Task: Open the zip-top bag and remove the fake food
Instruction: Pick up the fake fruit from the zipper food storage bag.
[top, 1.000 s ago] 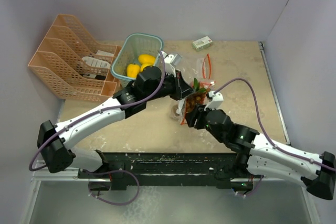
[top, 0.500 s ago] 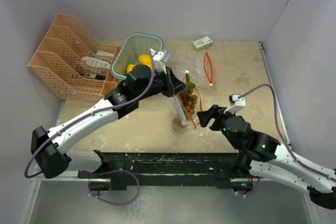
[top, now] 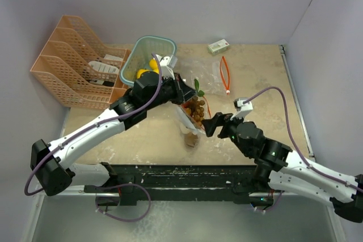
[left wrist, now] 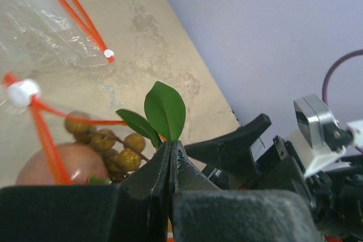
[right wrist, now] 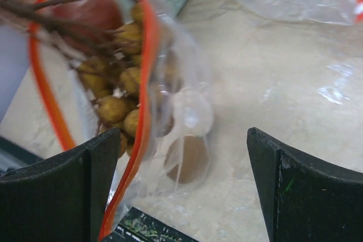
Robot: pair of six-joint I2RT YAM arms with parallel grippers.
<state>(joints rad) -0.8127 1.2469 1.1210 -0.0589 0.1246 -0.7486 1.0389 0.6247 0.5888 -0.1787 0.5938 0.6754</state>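
Observation:
My left gripper (top: 189, 88) is shut on the stem of the brownish grape cluster (top: 196, 108), just below its green leaves (left wrist: 165, 107), and holds it off the table. The clear zip-top bag (top: 187, 122) with an orange zip (right wrist: 144, 77) hangs around the cluster. Inside it, a round brown piece (right wrist: 190, 160) sits at the bottom and a reddish piece (left wrist: 59, 164) lies beside the grapes. My right gripper (top: 218, 122) is open just right of the bag. In the right wrist view the bag's lower end lies between the wide-apart fingers (right wrist: 62, 191).
A second clear bag (top: 222, 75) with an orange zip lies flat behind. A teal basket (top: 136, 55) holding yellow fruits (top: 142, 72) stands at the back left beside an orange file rack (top: 74, 60). A small white-green box (top: 218, 46) lies by the back wall.
The right gripper opened wide, let go of the bag, drew back and returned beside it. The left gripper carried the cluster and bag slightly left.

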